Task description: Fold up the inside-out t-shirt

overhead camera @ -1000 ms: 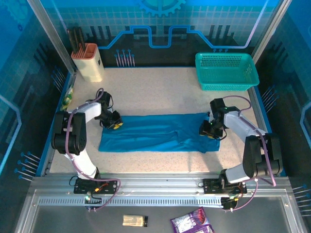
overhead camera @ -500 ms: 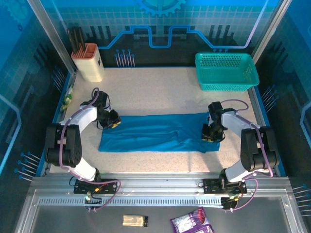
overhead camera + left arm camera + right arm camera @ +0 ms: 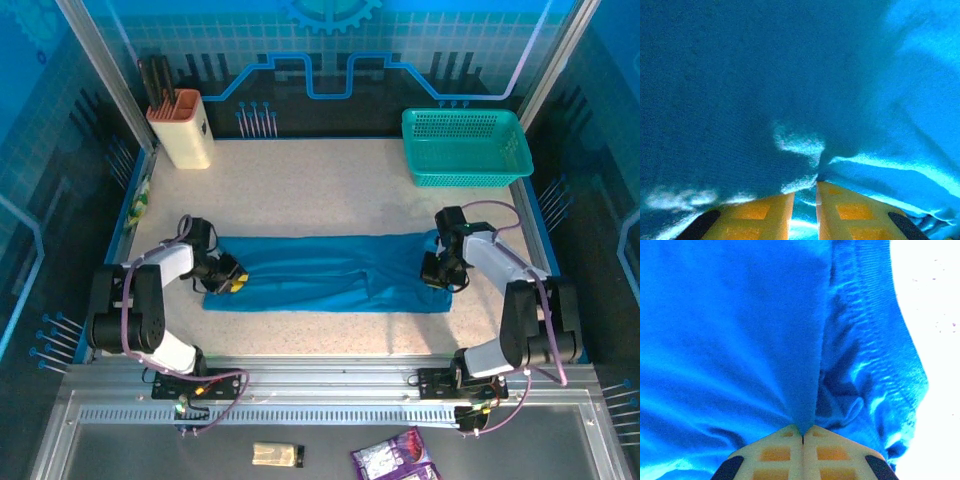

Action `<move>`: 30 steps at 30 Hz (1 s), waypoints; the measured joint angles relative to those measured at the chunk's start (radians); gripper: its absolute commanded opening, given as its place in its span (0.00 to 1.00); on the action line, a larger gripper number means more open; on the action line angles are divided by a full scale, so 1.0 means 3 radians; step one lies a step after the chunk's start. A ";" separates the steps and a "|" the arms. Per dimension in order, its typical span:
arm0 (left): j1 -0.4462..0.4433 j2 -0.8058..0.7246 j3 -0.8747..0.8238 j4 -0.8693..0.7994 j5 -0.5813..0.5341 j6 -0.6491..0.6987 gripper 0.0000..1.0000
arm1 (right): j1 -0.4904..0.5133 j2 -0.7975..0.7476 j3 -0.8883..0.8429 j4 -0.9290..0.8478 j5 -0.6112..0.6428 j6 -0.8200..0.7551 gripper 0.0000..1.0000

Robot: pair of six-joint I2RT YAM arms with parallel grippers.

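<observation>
currently: right gripper (image 3: 803, 432) clamped on a t-shirt (image 3: 330, 272) fold at its tips; left gripper (image 3: 804, 189) narrow, not yet nipping cloth.

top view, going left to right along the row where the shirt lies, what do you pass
left fingers → t-shirt → right fingers

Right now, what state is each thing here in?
Shirt: laid out as a long strip.
Left hand: part open at the shirt's left end.
Right hand: shut on the shirt's right end.
Basket: upright, empty.
Holder: upright, dark handles sticking out.
</observation>
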 measured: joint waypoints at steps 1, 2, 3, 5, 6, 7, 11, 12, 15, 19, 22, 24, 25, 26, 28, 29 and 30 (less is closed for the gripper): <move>0.0025 0.0011 0.0000 0.0025 0.0039 -0.0014 0.22 | -0.0020 0.0053 -0.0005 0.0024 0.0010 0.0000 0.00; 0.0039 0.0018 -0.0001 0.0047 0.0061 -0.0022 0.22 | -0.0037 0.0097 -0.0013 0.0047 0.0019 0.0000 0.00; 0.0050 0.0023 -0.0004 0.0069 0.0075 -0.0023 0.22 | -0.0046 0.0140 -0.0024 0.0072 0.0032 0.0000 0.00; 0.0064 0.0024 -0.0008 0.0083 0.0097 -0.0024 0.22 | -0.0052 0.0205 -0.0039 0.0106 0.0058 0.0000 0.00; 0.0067 0.0024 -0.0009 0.0089 0.0099 -0.0024 0.22 | -0.0052 0.0223 -0.0046 0.0121 0.0071 -0.0001 0.01; 0.0069 0.0024 -0.0009 0.0090 0.0103 -0.0023 0.22 | -0.0052 0.0223 -0.0046 0.0130 0.0080 -0.0001 0.04; 0.0072 0.0024 -0.0009 0.0093 0.0114 -0.0022 0.23 | -0.0052 0.0203 -0.0041 0.0131 0.0078 -0.0029 0.30; 0.0072 0.0024 -0.0009 0.0093 0.0117 -0.0022 0.23 | -0.0055 0.0175 -0.0041 0.0125 0.0076 -0.0041 0.35; 0.0076 0.0023 -0.0008 0.0088 0.0125 -0.0020 0.23 | -0.0057 0.0070 0.0067 0.0045 0.0103 -0.0113 0.44; 0.0076 0.0009 0.0001 0.0069 0.0122 -0.0019 0.24 | -0.0083 0.0098 0.0367 0.0015 0.0215 -0.0254 0.49; 0.0079 0.0006 0.0019 0.0051 0.0111 -0.0017 0.24 | -0.0109 0.0318 0.0575 0.0005 0.0299 -0.0361 0.52; 0.0081 0.0004 0.0029 0.0033 0.0102 -0.0009 0.24 | -0.0109 0.0486 0.0645 0.0006 0.0326 -0.0409 0.53; 0.0081 0.0004 0.0037 0.0022 0.0093 -0.0009 0.25 | -0.0111 0.0575 0.0671 0.0001 0.0336 -0.0432 0.53; 0.0081 0.0003 0.0039 0.0019 0.0085 -0.0009 0.25 | -0.0111 0.0651 0.0688 0.0003 0.0338 -0.0449 0.53; 0.0083 -0.0010 0.0039 0.0006 0.0080 -0.0009 0.25 | -0.0111 0.0792 0.0724 -0.0008 0.0338 -0.0478 0.54; 0.0083 -0.0019 0.0039 -0.0004 0.0070 -0.0009 0.25 | -0.0111 0.0839 0.0734 -0.0009 0.0337 -0.0493 0.55; 0.0083 -0.0031 0.0039 -0.0015 0.0058 -0.0009 0.25 | -0.0112 0.0885 0.0745 -0.0024 0.0336 -0.0505 0.59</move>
